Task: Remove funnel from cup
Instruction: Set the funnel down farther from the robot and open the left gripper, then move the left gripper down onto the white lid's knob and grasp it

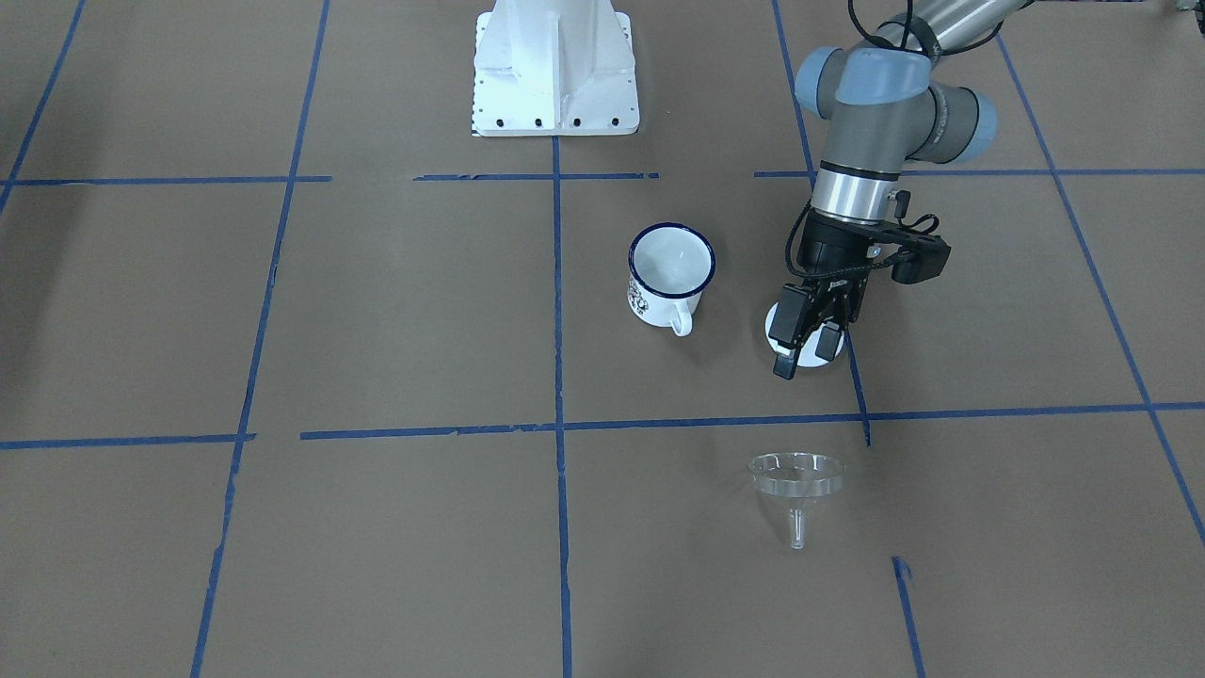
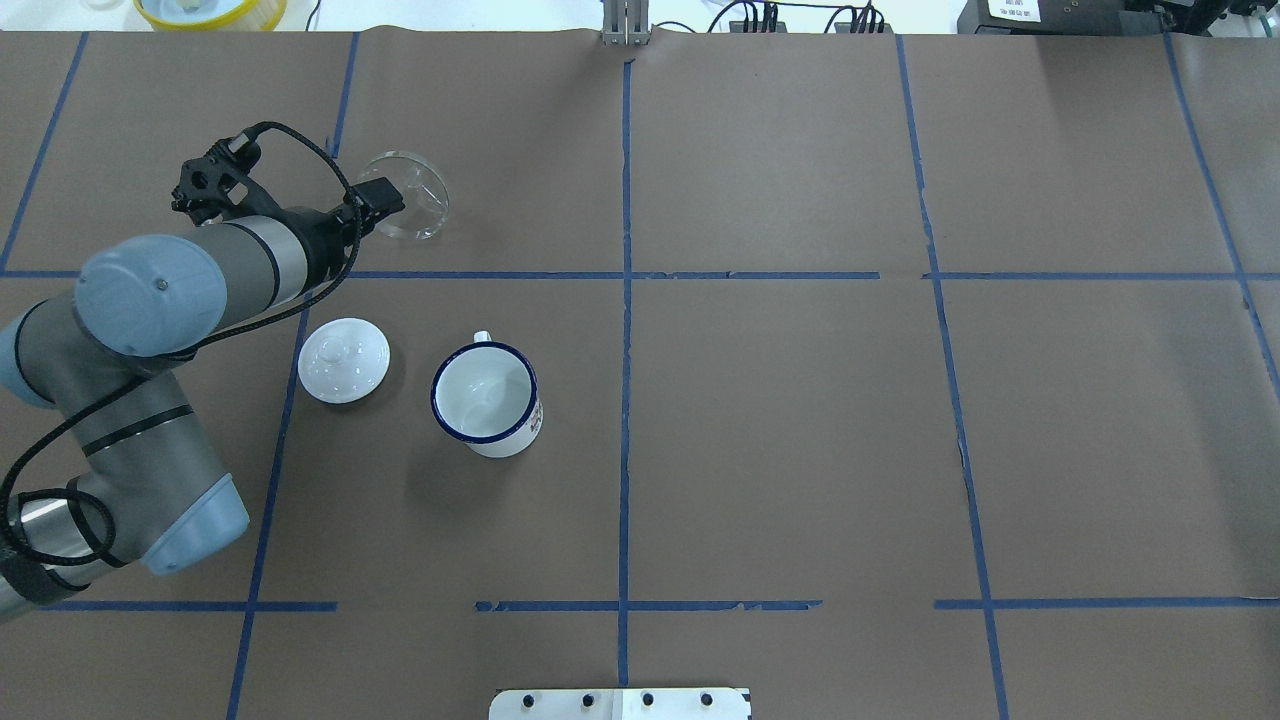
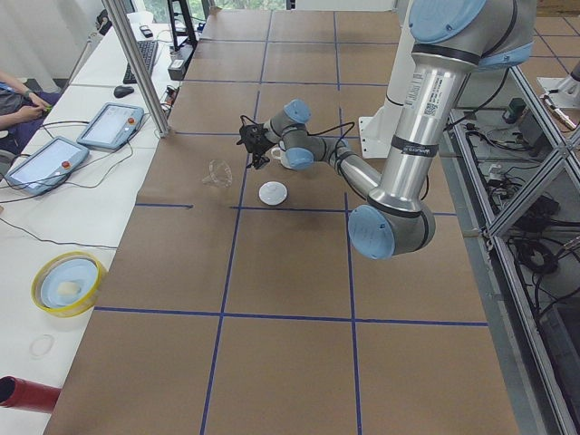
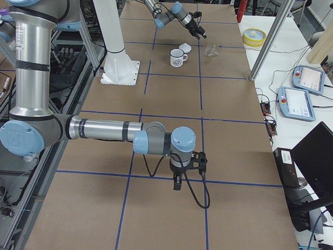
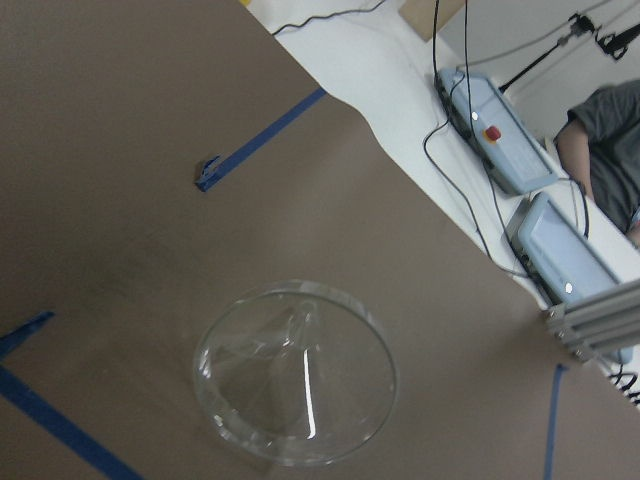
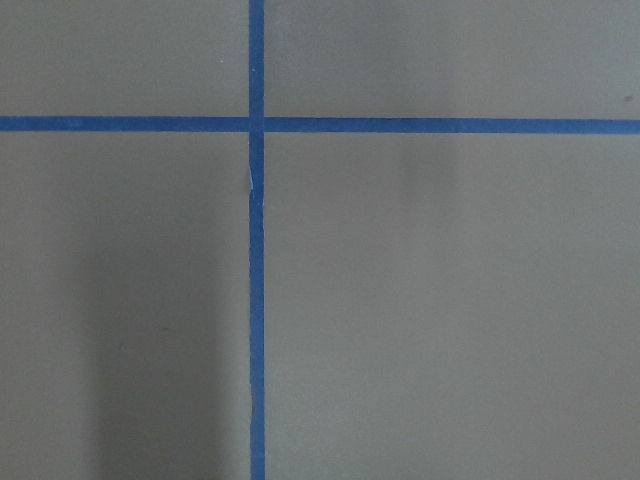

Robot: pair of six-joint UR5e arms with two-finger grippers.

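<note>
The clear funnel [image 1: 796,480] lies on the brown table, apart from the cup; it also shows in the overhead view [image 2: 405,195] and fills the lower part of the left wrist view [image 5: 295,372]. The white cup with a dark blue rim [image 1: 669,273] stands upright and empty [image 2: 487,398]. My left gripper [image 1: 806,353] is open and empty, raised above the table between the cup's side and the funnel. My right gripper [image 4: 177,185] hangs low over bare table far from both; it is open.
A round white domed lid [image 2: 343,360] lies on the table to the left of the cup. The robot's white base [image 1: 554,71] stands at the table's near edge. A yellow bowl [image 2: 210,10] and operator tablets [image 4: 302,101] sit beyond the far edge.
</note>
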